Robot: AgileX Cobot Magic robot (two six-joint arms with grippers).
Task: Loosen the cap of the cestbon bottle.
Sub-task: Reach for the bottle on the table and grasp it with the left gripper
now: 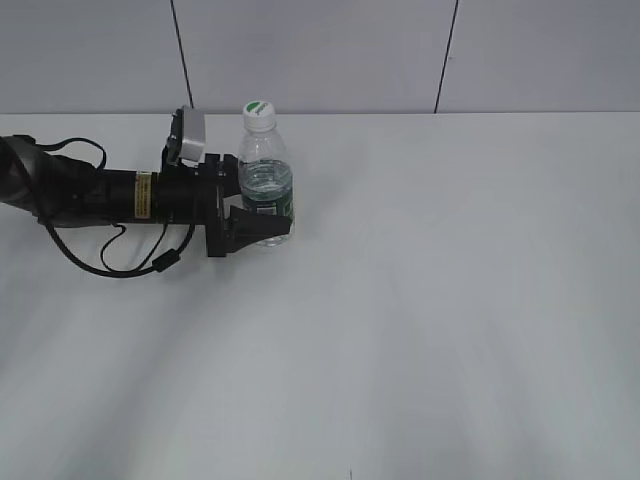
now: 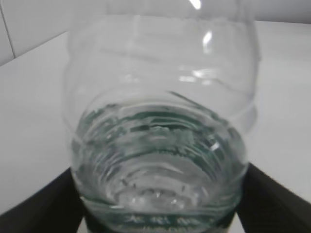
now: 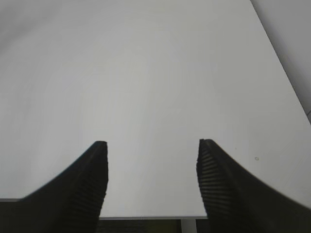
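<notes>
Standing upright on the white table point(image 1: 450, 300), the cestbon bottle point(image 1: 265, 185) sits clamped at its label between the left gripper point(image 1: 262, 222) fingers. The right gripper point(image 3: 151, 179) gapes empty. Thin walls likely flex; the ridged cap point(image 1: 259, 111) offers surer purchase.

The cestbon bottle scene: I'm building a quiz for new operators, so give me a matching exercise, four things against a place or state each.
Things:
1. cap
2. cestbon bottle
3. left gripper
4. right gripper
5. table

States:
A. open over bare tabletop, holding nothing
B. upright, partly filled with water
C. jaws either side of the bottle's lower body
D. white, on the bottle's neck
E. white, bearing the bottle

Pairs: 1-D, 2-B, 3-C, 4-A, 5-E
</notes>
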